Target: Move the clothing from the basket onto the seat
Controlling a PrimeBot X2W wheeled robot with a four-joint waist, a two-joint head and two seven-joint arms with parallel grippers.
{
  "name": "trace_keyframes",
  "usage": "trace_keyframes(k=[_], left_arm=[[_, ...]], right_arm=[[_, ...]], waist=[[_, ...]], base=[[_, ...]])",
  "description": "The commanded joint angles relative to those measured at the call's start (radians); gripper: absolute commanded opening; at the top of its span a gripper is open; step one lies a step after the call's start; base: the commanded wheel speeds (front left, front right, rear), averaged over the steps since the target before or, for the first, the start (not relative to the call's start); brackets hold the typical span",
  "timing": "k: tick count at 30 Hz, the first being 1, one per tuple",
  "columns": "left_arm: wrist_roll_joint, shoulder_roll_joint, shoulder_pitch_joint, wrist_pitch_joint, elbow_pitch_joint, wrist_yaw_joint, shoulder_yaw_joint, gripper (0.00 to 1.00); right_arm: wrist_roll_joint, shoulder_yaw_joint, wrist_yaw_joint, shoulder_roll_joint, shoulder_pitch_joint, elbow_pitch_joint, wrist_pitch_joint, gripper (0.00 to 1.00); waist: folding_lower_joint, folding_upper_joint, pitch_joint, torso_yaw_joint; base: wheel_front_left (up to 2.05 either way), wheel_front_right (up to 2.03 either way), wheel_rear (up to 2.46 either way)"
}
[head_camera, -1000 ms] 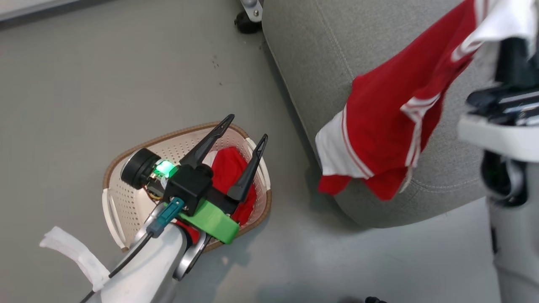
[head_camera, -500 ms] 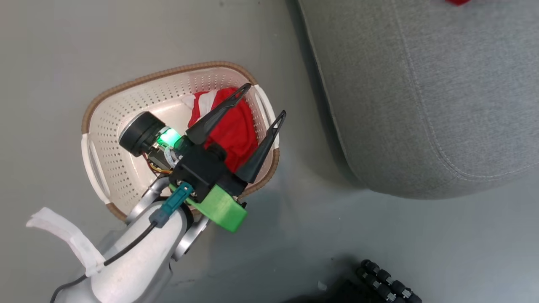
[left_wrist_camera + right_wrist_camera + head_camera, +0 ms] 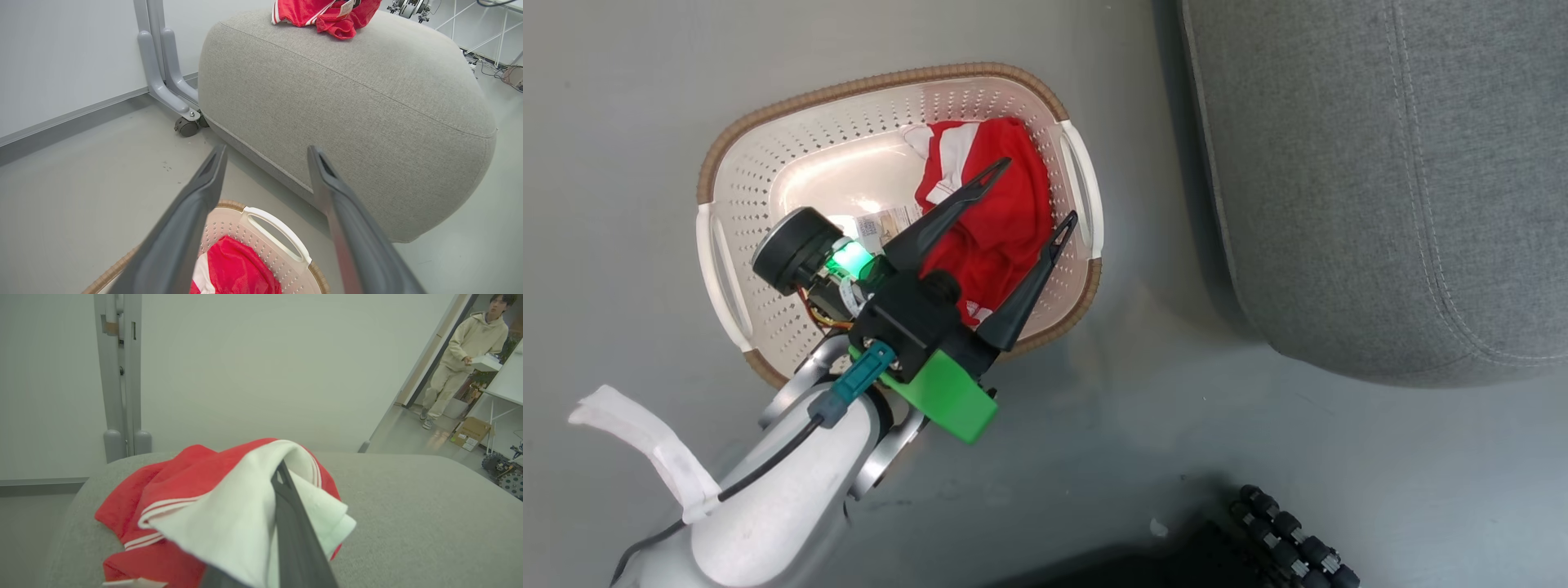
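Observation:
The cream perforated basket (image 3: 882, 82) stands on the floor, left of the grey seat (image 3: 1380, 163). One red garment with white trim (image 3: 992, 220) lies bunched at its right end. My left gripper (image 3: 1037, 190) hovers open above that garment with nothing between its fingers. In the left wrist view the left gripper (image 3: 266, 151) points over the basket's handle (image 3: 278, 228) and the red garment (image 3: 237, 265) toward the seat (image 3: 347, 102). The second garment (image 3: 184, 498) rests on the seat top (image 3: 408, 506), white panel draped over my right gripper (image 3: 281, 473), which is shut on it.
A grey stand leg on a caster (image 3: 175, 81) sits by the seat's far corner. A person (image 3: 461, 355) in beige carries a white box through a doorway beyond the seat. A dark ribbed part (image 3: 1282, 547) shows on the floor at the bottom of the head view.
The head camera has swung down toward the basket, so the right arm and its hanging garment have left that view. My left gripper stays open over the basket.

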Motion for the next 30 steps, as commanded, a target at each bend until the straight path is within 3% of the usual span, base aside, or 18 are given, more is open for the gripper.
trace_keyframes(k=[1, 5, 6, 7, 8, 12, 15, 19, 24, 30], left_arm=[[-0.004, 0.017, 0.018, 0.0, 0.003, -0.005, -0.001, 1.0], [-0.009, 0.035, 0.034, -0.005, 0.009, 0.009, 0.007, 1.0], [-0.013, 0.035, 0.041, -0.009, 0.011, 0.014, 0.01, 1.0], [-0.015, 0.035, 0.046, -0.011, 0.014, 0.02, 0.013, 1.0], [-0.021, 0.032, 0.053, -0.019, 0.02, 0.024, 0.017, 1.0], [-0.039, 0.01, 0.083, -0.056, 0.055, 0.054, 0.029, 1.0], [-0.044, -0.007, 0.11, -0.075, 0.097, 0.108, 0.052, 1.0], [-0.062, -0.046, 0.144, -0.105, 0.15, 0.145, 0.069, 1.0], [-0.114, -0.101, 0.206, -0.134, 0.21, 0.174, 0.112, 1.0], [-0.124, -0.158, 0.302, -0.141, 0.246, 0.206, 0.184, 1.0]], right_arm=[[-0.005, -0.009, -0.001, 0.03, 0.054, 0.018, -0.003, 0.0], [-0.016, -0.043, -0.001, 0.096, 0.164, 0.034, -0.003, 0.0], [-0.021, -0.051, -0.001, 0.118, 0.197, 0.026, -0.003, 0.12], [-0.028, -0.055, -0.001, 0.13, 0.218, 0.022, -0.003, 0.49], [-0.038, -0.059, -0.001, 0.15, 0.253, 0.01, -0.003, 1.0], [-0.055, -0.085, -0.001, 0.196, 0.357, -0.027, -0.003, 1.0], [-0.079, -0.082, -0.001, 0.239, 0.439, -0.061, -0.003, 1.0], [-0.101, -0.035, -0.001, 0.3, 0.551, -0.084, -0.003, 1.0], [-0.062, 0.085, -0.001, 0.365, 0.652, -0.122, -0.003, 1.0], [-0.002, 0.253, -0.001, 0.392, 0.735, -0.174, -0.003, 1.0]], waist=[[-0.0001, 0.0, -0.018, -0.008], [-0.0001, 0.0, -0.064, -0.021], [-0.0001, 0.0, -0.08, -0.025], [-0.0001, 0.0, -0.091, -0.028], [-0.0001, 0.0, -0.114, -0.033], [-0.0001, 0.0, -0.198, -0.037], [-0.0001, 0.0, -0.262, -0.031], [-0.0001, 0.0, -0.351, 0.004], [-0.0001, 0.0, -0.463, 0.072], [-0.0001, 0.0, -0.588, 0.169]], base=[[0.0, 0.0, 0.0], [0.0, 0.0, 0.0], [0.0, 0.0, 0.0], [0.0, 0.0, 0.0], [0.0, 0.0, 0.0], [0.0, 0.0, 0.0], [0.0, 0.0, 0.0], [0.0, 0.0, 0.0], [0.0, 0.0, 0.0], [0.0, 0.0, 0.0]])
